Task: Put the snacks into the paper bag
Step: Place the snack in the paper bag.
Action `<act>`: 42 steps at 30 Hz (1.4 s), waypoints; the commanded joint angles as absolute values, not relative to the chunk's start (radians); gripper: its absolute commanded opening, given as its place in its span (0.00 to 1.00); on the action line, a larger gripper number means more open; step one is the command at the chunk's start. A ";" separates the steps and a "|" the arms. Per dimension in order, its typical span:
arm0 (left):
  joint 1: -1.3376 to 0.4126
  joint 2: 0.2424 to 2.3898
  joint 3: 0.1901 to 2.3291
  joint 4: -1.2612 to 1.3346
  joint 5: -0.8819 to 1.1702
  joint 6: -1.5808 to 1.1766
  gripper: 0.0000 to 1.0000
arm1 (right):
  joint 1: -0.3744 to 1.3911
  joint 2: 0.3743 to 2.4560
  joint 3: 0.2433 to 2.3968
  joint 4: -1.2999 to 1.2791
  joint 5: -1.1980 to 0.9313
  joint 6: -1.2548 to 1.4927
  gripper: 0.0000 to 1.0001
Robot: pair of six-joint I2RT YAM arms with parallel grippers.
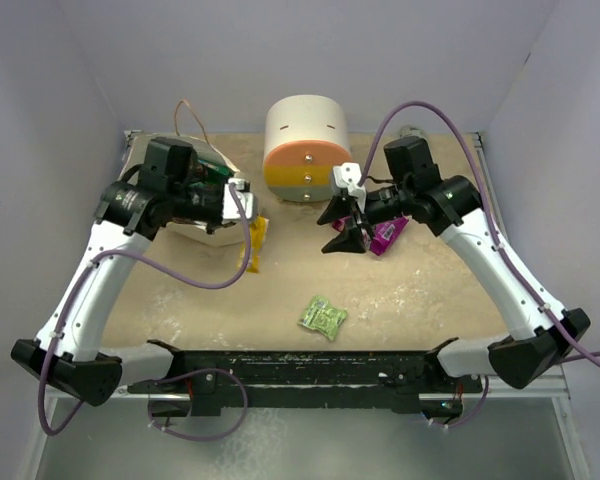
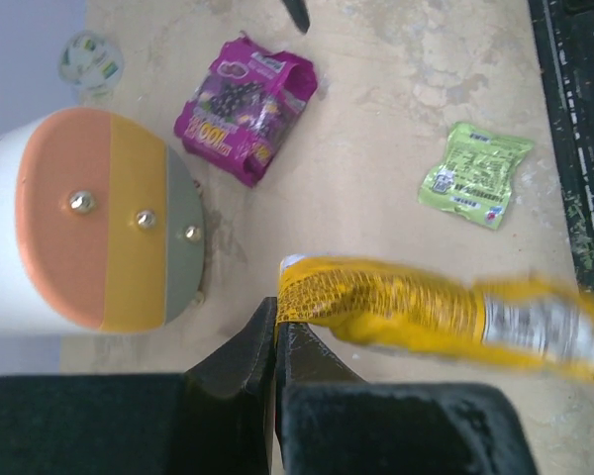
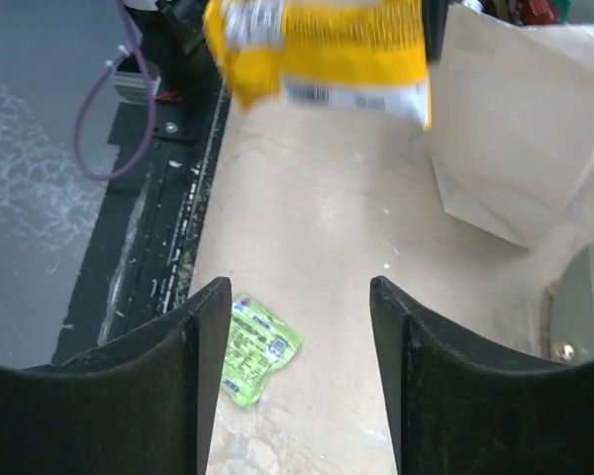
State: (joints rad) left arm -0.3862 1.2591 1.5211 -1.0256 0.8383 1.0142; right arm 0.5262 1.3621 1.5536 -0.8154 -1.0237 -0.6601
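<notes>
My left gripper (image 1: 250,215) is shut on the end of a yellow snack packet (image 1: 255,245), which hangs just right of the cream paper bag (image 1: 202,232). The arm hides most of the bag. In the left wrist view the jaws (image 2: 277,315) pinch the packet's edge (image 2: 426,312). My right gripper (image 1: 342,228) is open and empty, hovering just left of a purple packet (image 1: 388,235) lying on the table. A lime-green packet (image 1: 323,316) lies at the near middle. The right wrist view shows the open gripper (image 3: 295,297), the yellow packet (image 3: 327,49), the bag (image 3: 515,129) and the lime packet (image 3: 257,346).
A round white container with pastel drawers (image 1: 305,150) stands at the back middle, between the two grippers. A small clear round lid (image 2: 91,61) lies to the right of it. The black rail (image 1: 300,365) runs along the near edge.
</notes>
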 commanded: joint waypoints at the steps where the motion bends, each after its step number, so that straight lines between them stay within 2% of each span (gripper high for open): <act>1: -0.307 1.197 1.601 -1.075 0.816 1.036 0.00 | 0.481 1.297 1.493 -0.760 -0.932 -0.643 0.62; 5: -0.238 1.162 1.637 -1.109 0.748 1.041 0.00 | 0.435 1.241 1.417 -0.723 -0.886 -0.642 0.63; 13: -0.194 1.136 1.723 -1.088 0.322 0.934 0.00 | 0.362 1.151 1.222 -0.661 -0.781 -0.642 0.62; 22: -0.160 1.226 1.756 -0.992 0.052 0.710 0.00 | 0.264 1.020 1.034 -0.583 -0.733 -0.622 0.62; 31: -0.134 1.361 1.740 -0.892 -0.080 0.622 0.00 | 0.139 0.913 0.879 -0.506 -0.780 -0.581 0.62; 42: 0.003 1.451 1.673 -0.807 0.018 0.568 0.00 | 0.084 0.892 0.859 -0.503 -0.798 -0.579 0.63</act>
State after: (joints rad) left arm -0.0177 1.4422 1.7084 -0.8871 -0.0139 0.6167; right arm 0.0910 0.9157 0.8623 -0.5365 -0.7593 -0.5922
